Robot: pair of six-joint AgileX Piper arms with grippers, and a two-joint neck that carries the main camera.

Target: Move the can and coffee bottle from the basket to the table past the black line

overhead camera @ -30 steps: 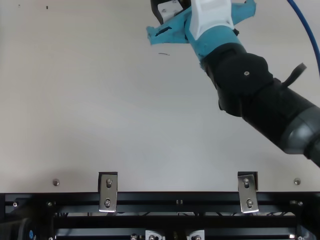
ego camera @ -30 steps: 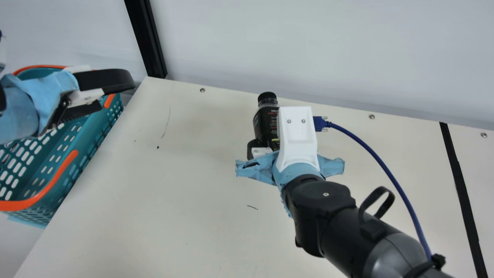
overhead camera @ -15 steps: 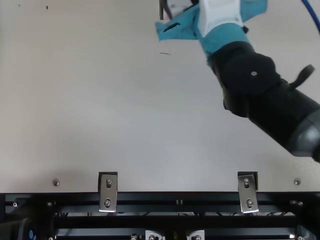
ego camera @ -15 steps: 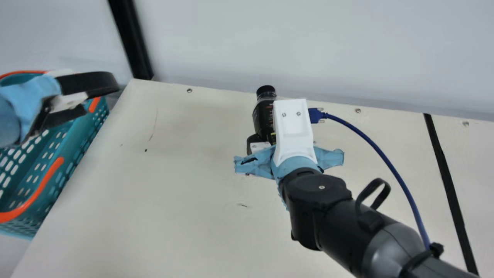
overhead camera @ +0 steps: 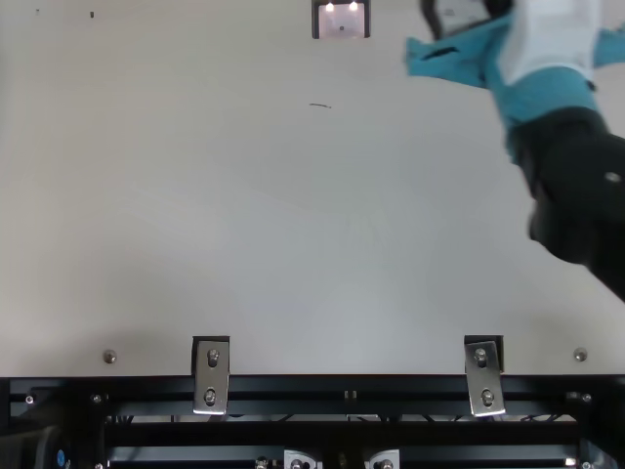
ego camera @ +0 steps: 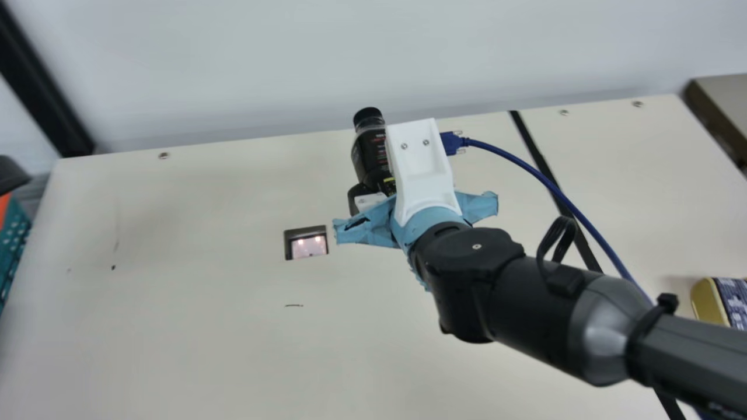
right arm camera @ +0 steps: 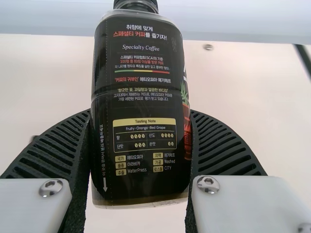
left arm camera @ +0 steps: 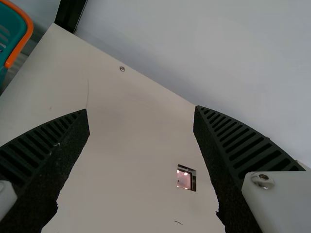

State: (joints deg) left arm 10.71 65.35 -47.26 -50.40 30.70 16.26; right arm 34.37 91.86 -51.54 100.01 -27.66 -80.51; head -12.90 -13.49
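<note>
The main view takes in the gold metal can with a dark blue label (ego camera: 713,300), past the black line (ego camera: 540,154) toward the right edge of the tabletop (ego camera: 192,350), and the teal plastic basket (ego camera: 13,245) beyond the left edge. The top view adds two metal brackets (overhead camera: 211,376) at the near edge. The right wrist view shows small white, red and yellow print on the label of the black-capped, dark coffee bottle (right arm camera: 141,97). That bottle is clasped between the fingers of the right gripper (ego camera: 376,224), toward the far edge, left of the line. The fingers of the left gripper (ego camera: 10,174) are spread wide.
</note>
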